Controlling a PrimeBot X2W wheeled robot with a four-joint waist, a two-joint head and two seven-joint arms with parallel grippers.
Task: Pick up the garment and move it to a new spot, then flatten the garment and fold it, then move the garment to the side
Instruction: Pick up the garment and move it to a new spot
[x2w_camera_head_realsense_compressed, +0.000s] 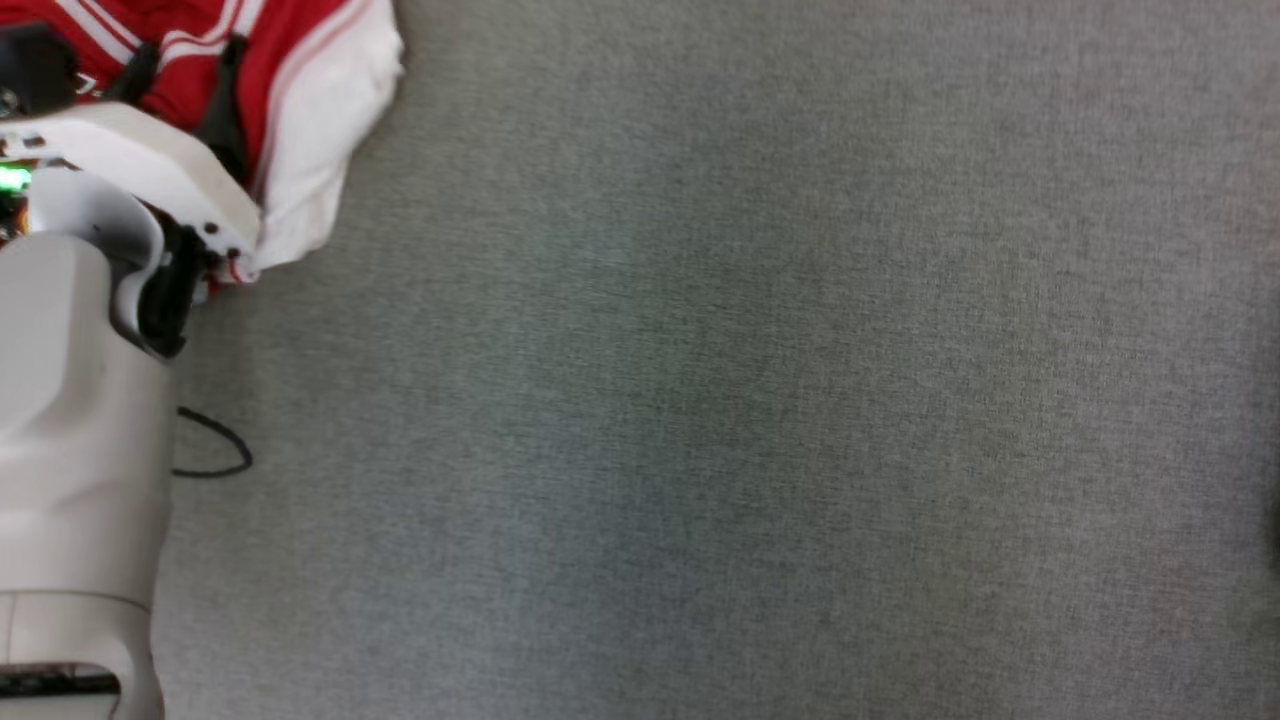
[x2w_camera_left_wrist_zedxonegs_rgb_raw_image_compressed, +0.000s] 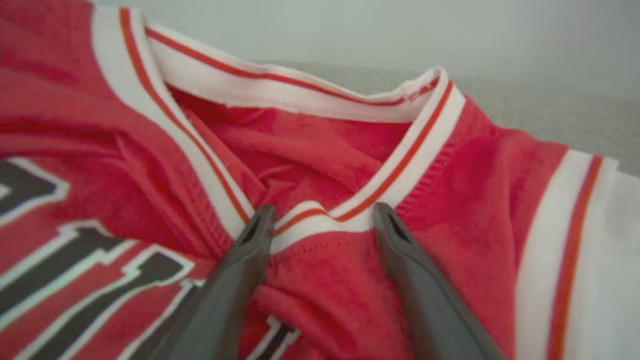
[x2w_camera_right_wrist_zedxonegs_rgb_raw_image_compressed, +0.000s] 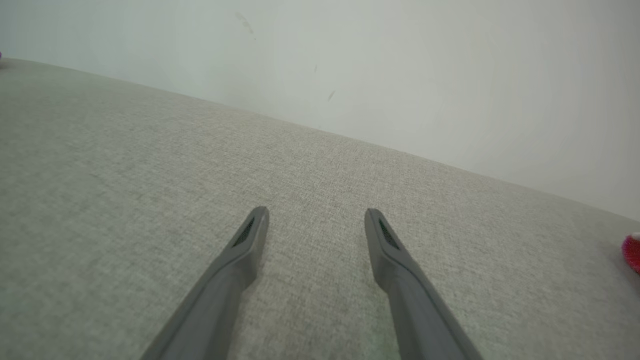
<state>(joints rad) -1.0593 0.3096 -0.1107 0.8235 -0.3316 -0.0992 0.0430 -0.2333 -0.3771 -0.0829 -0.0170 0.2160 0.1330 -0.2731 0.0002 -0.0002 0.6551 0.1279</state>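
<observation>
At the head view's far left, the pale left forearm (x2w_camera_head_realsense_compressed: 70, 400) reaches up to the garment (x2w_camera_head_realsense_compressed: 310, 120). It is a red jersey with white trim, lying bunched at the upper left corner of the grey counter (x2w_camera_head_realsense_compressed: 750, 400). A thin dark cable (x2w_camera_head_realsense_compressed: 215, 445) loops beside the forearm. The left gripper (x2w_camera_left_wrist_zedxonegs_rgb_raw_image_compressed: 324, 215) has its fingers (x2w_camera_left_wrist_zedxonegs_rgb_raw_image_compressed: 240, 270) spread wide, gripping nothing. The tips straddle the point of the V collar (x2w_camera_left_wrist_zedxonegs_rgb_raw_image_compressed: 410, 147), low over the cloth; whether they touch it cannot be told. Further right, well apart from the garment, the right gripper (x2w_camera_right_wrist_zedxonegs_rgb_raw_image_compressed: 316, 215) hangs over the counter's grey cloth, its fingers equally wide and holding nothing.
</observation>
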